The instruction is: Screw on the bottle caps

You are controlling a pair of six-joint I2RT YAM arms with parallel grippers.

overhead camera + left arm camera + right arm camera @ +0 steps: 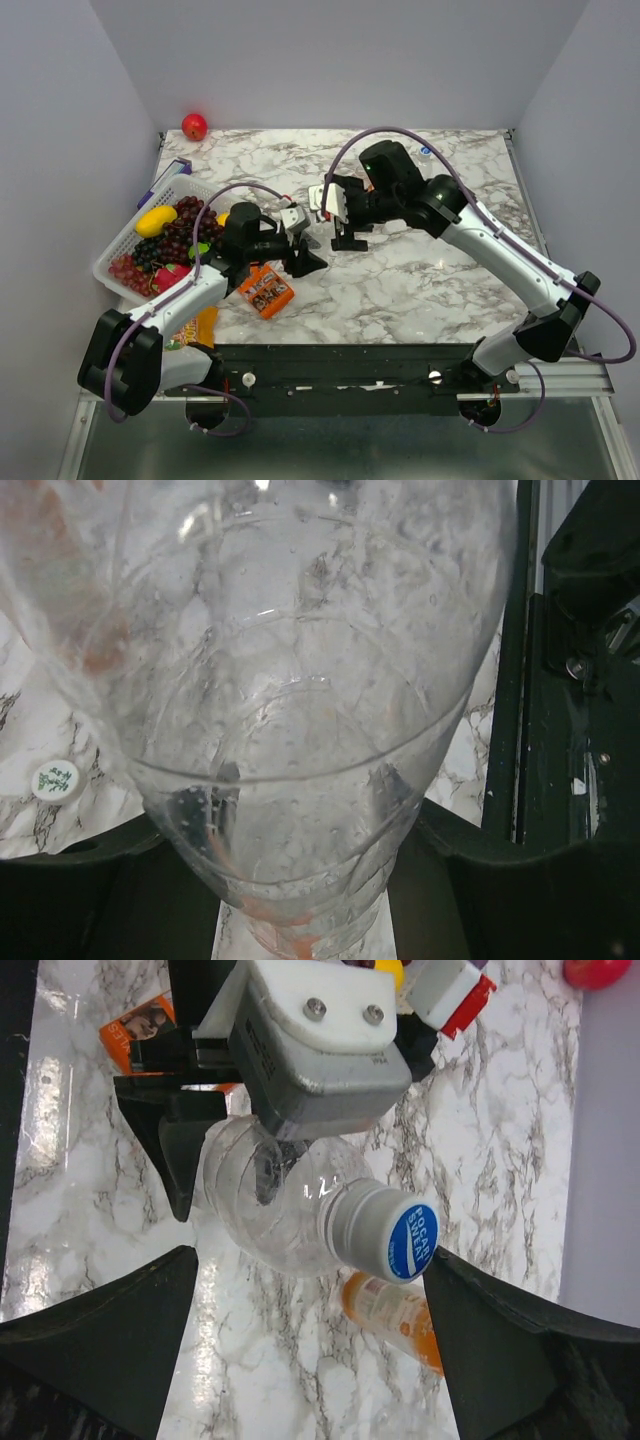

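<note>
- The left tool (305, 260) was clamped on the body of a clear bottle (270, 1210), which it held off the desk (420, 270) with the neck towards the right arm.
- A blue cap (412, 1242) sat on the neck. We could not tell how far down the thread it was.
- The right tool (345, 238) stood wide open with a finger on either side of the cap, gripping nothing.
- Risk: if it closed off-centre, it could shove the neck sideways and cock the cap, so that it cross-threaded.
- Risk: the thin wall looked soft. Under twist we judged the bottle might spin or buckle in the left grip, and the cap would not tighten.
- Risk: a hard squeeze could slip the bottle down onto the orange bottle (395, 1325) lying on the desk below.
- A whitish cap (57, 780) lay loose on the desk.
- The surface was glossy white marble with grey veining and glare patches.
- A fruit basket (122, 235) stood at the left, an orange packet (266, 290) near it and a red ball (194, 126) in the far corner.
- The room had pale grey walls on three sides.
</note>
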